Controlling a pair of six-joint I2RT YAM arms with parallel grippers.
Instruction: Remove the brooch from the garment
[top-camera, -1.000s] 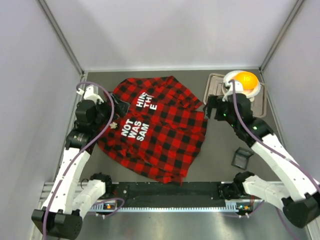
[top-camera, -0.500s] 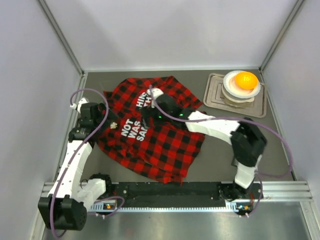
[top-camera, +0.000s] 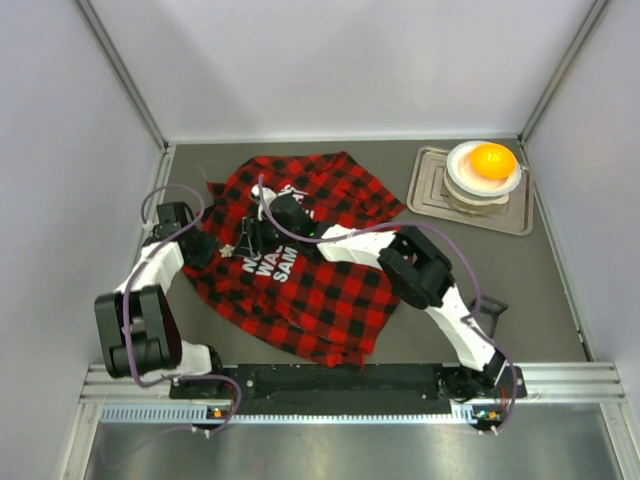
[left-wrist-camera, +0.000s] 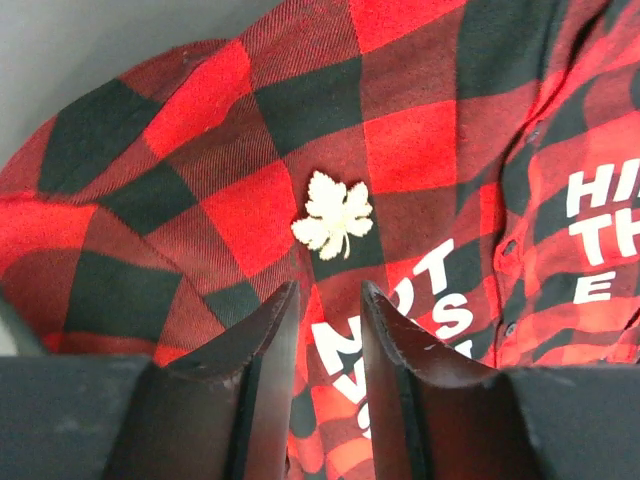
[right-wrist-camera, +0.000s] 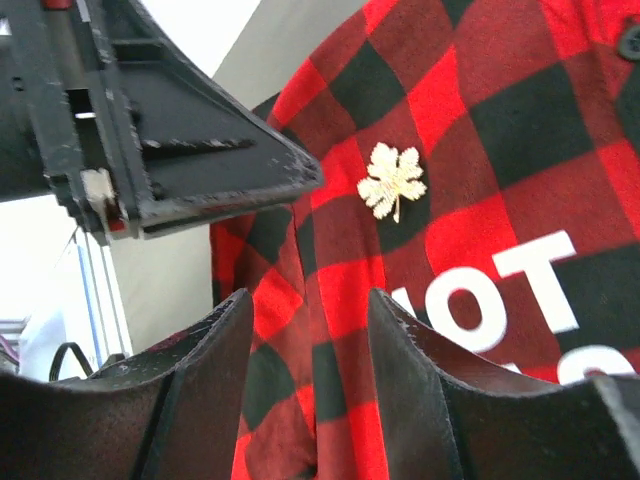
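Observation:
The garment (top-camera: 330, 270), a red-and-black plaid shirt with white lettering, lies spread left of the table's middle. The brooch (left-wrist-camera: 333, 215), a pale-gold leaf-like ornament, is pinned on the cloth beside the letters "NOT"; it also shows as the brooch (right-wrist-camera: 392, 180) and the brooch (top-camera: 228, 249). My left gripper (left-wrist-camera: 325, 300) hovers just short of it, jaws partly open with only shirt showing through the gap. My right gripper (right-wrist-camera: 305, 300) reaches across the shirt from the right, jaws also parted over a fold of cloth. The left gripper's finger (right-wrist-camera: 200, 150) crosses the right wrist view's upper left.
A grey tray (top-camera: 430, 195) at the back right holds a white bowl (top-camera: 483, 182) with an orange ball (top-camera: 492, 160). A small dark object (top-camera: 490, 305) lies on the table right of the shirt. Grey walls close in both sides.
The right arm swung from the tray across to the shirt's left part. The left arm dropped toward the brooch. Both grippers' jaws narrowed from wide open.

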